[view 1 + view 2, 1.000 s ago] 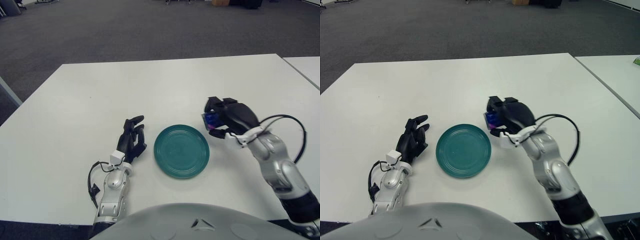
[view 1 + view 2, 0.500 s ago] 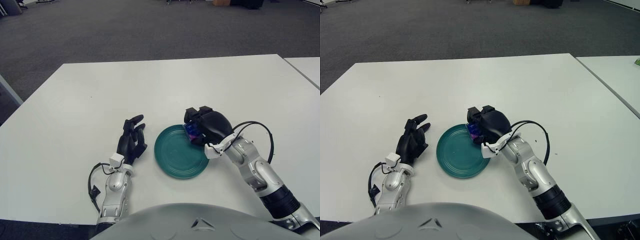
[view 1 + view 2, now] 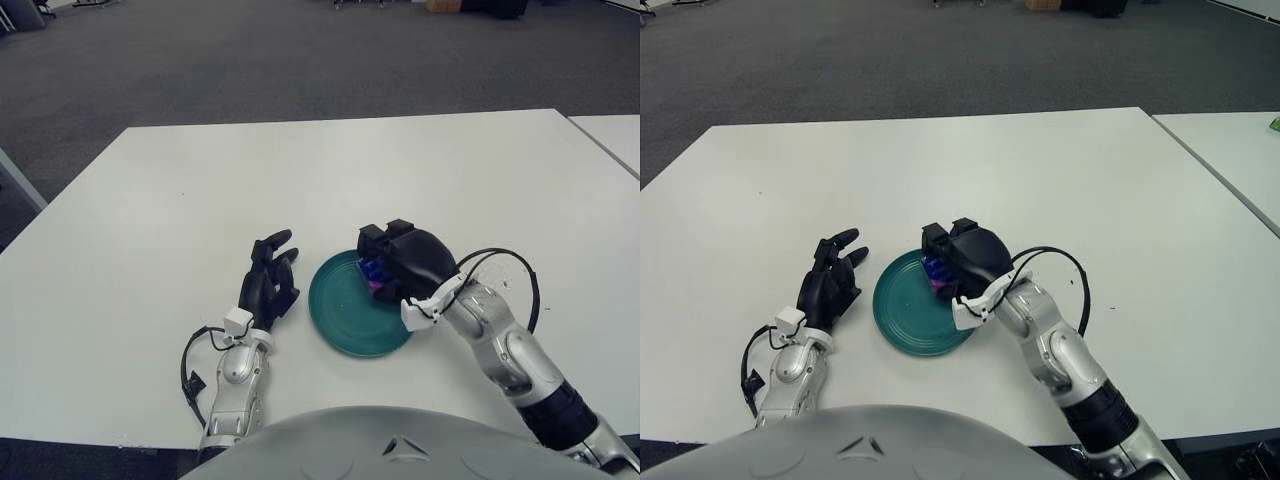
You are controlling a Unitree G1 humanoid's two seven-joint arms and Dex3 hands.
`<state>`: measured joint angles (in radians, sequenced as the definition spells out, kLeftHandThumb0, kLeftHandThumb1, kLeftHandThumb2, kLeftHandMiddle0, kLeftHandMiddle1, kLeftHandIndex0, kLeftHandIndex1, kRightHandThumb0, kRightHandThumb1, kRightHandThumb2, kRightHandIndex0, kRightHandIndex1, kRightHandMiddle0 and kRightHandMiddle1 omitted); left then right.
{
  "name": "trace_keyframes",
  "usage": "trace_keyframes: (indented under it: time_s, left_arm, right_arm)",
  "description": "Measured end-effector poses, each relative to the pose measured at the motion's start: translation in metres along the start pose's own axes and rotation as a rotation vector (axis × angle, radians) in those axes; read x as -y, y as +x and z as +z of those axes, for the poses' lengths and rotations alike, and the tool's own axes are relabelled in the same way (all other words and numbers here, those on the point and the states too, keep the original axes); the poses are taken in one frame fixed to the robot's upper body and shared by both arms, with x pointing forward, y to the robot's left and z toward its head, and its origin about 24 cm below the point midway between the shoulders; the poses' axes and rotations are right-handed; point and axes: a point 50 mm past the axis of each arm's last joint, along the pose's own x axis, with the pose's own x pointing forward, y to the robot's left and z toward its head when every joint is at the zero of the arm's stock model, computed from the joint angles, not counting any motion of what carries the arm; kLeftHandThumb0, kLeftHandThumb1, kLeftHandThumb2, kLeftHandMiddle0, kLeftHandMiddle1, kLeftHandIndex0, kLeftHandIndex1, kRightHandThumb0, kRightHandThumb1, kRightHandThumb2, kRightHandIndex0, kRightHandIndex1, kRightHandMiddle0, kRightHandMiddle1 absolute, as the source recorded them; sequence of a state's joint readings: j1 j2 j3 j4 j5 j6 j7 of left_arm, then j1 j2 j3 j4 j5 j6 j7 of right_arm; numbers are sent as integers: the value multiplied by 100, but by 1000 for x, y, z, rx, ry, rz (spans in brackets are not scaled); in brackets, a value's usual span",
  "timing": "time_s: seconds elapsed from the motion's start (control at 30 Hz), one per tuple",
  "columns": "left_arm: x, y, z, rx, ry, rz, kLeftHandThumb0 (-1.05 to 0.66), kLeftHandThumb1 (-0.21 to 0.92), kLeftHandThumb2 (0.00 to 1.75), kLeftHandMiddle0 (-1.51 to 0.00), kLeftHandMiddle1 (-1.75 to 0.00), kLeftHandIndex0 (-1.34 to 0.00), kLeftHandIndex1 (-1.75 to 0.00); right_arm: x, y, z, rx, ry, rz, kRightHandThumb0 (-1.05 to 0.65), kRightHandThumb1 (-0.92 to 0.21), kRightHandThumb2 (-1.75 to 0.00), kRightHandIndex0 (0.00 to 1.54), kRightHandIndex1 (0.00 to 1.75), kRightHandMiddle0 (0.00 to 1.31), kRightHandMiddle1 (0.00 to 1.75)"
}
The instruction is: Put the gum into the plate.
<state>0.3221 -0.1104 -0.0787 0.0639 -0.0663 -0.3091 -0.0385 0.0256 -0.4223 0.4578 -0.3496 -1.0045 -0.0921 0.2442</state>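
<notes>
A white surface (image 3: 300,170) fills the foreground, with grey carpeted floor (image 3: 250,60) stretching away behind it. A second white surface (image 3: 1240,150) shows at the right edge.

Near the robot's body sits a teal plate (image 3: 345,310), round and shallow, flat on the surface. The right hand (image 3: 400,265) is now over the plate's right half, its dark fingers curled around the gum (image 3: 375,278), a small blue and purple pack that shows only in part beneath the palm. A second ago this hand was well to the right of the plate, clear of its rim; half a second ago it had reached the rim; now it is further in and lower, over the dish. Whether the gum already touches the plate cannot be told, since the fingers hide its underside.

The left hand (image 3: 268,285) shows just left of the plate, fingers loosely extended and holding nothing; it has barely shifted over the same second.

The carry appears all but complete. What seems left is for the right hand to uncurl and let the pack settle on the plate, then lift away without dragging it back over the rim.
</notes>
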Motion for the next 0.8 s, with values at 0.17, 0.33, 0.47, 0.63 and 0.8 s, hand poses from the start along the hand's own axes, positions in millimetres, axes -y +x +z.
trace_keyframes:
  time_s: [0.17, 0.33, 0.47, 0.63, 0.8]
  left_arm:
    - [0, 1, -5, -11, -11, 3, -88, 92, 90, -15, -82, 0, -96]
    - [0, 1, -7, -12, -19, 4, -87, 92, 90, -14, -80, 0, -96]
    - [0, 2, -9, -9, -25, 4, -86, 92, 89, -14, -79, 0, -96]
    - [0, 3, -9, -4, -38, 6, -84, 92, 89, -14, -78, 0, -96]
    - [-1, 4, -10, 2, -54, 2, -83, 92, 89, -14, -76, 0, -98]
  right_arm:
    - [3, -3, 5, 11, -64, 2, -39, -64, -90, 42, 100, 37, 175]
    - [4, -3, 8, 25, -97, 0, -40, -64, -90, 44, 102, 37, 175]
    - [2, -4, 10, 40, -99, 7, -39, -66, -88, 43, 105, 36, 175]
    - [1, -4, 11, 50, -111, 12, -38, -73, -79, 40, 109, 31, 175]
    - [-1, -4, 10, 44, -131, 22, -36, -88, -58, 36, 102, 22, 175]
